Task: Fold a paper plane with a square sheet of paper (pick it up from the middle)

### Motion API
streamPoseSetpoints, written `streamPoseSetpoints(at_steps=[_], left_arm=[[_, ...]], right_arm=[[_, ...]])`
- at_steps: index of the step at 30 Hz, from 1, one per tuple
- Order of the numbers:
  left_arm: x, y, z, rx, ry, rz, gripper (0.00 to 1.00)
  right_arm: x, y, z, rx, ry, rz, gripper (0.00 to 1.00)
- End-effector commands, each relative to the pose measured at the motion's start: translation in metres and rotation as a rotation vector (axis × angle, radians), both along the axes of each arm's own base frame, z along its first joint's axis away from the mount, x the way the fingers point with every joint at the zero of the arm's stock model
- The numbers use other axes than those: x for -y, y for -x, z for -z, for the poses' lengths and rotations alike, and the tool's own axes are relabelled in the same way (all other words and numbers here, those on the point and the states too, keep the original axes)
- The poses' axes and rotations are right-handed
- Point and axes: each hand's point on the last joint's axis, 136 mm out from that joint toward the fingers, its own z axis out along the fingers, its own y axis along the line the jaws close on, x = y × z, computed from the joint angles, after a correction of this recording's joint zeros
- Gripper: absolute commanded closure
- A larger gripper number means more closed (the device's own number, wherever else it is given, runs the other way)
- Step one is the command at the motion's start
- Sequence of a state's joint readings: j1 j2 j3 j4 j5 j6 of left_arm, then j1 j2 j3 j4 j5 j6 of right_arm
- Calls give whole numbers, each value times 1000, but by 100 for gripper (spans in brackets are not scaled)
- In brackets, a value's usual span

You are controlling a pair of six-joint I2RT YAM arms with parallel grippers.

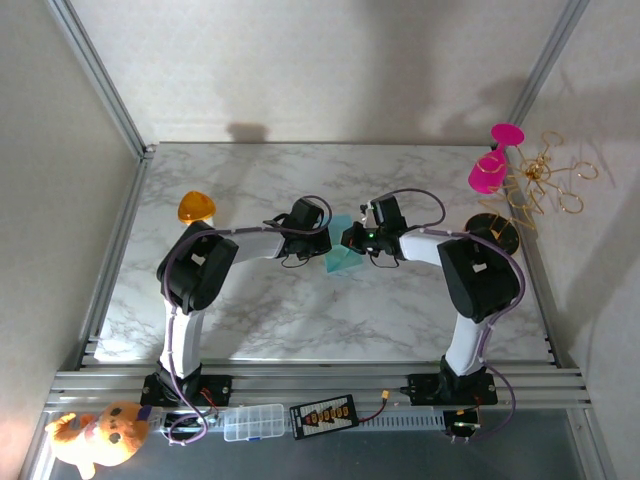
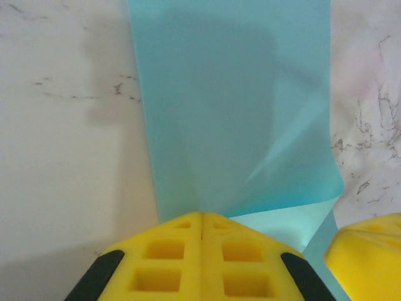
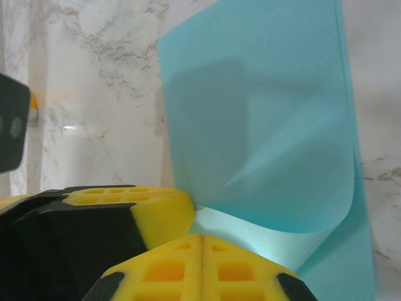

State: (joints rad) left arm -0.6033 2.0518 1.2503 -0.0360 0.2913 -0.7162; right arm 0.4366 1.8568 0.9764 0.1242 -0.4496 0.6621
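left pincer [image 2: 202, 221], right pincer [image 3: 202, 241]: both closed tight on the square sheet of paper [image 2: 232, 106], apparently bending it to fold.

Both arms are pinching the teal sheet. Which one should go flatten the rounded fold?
Right, probably. The left gripper and right gripper are shut on the sheet side by side, and the still-rounded fold lies on the right gripper's side. The left could anchor the sheet.
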Motion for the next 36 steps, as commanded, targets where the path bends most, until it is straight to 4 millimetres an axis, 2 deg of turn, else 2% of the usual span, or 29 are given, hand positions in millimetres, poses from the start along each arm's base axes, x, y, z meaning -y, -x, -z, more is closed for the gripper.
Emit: streamPoseSetpoints(at_steps=[1,11,16,19,22,28,36], left_arm=[[-9,12,25,-61,-74,26,100],[-4,11,14,-45,-55,54,100],[10,6,-15,-8,31,57,100],[17,5,-38,21,87,46,91],[18,11,-50,24,123,27,88],[23,35,-43,-30,130,27,88],[43,60,-30,-88,133,87,90]], right_arm=[[-1,4,13,-29,21,-34,97],[14,14,51,-144,97,30,97],[25,23,66,-189,155,57,98],[31,27,73,-205,189,67,98],[35,29,77,-217,208,72,98],[36,32,82,-235,220,73,98],[38,35,86,-252,229,73,98]])
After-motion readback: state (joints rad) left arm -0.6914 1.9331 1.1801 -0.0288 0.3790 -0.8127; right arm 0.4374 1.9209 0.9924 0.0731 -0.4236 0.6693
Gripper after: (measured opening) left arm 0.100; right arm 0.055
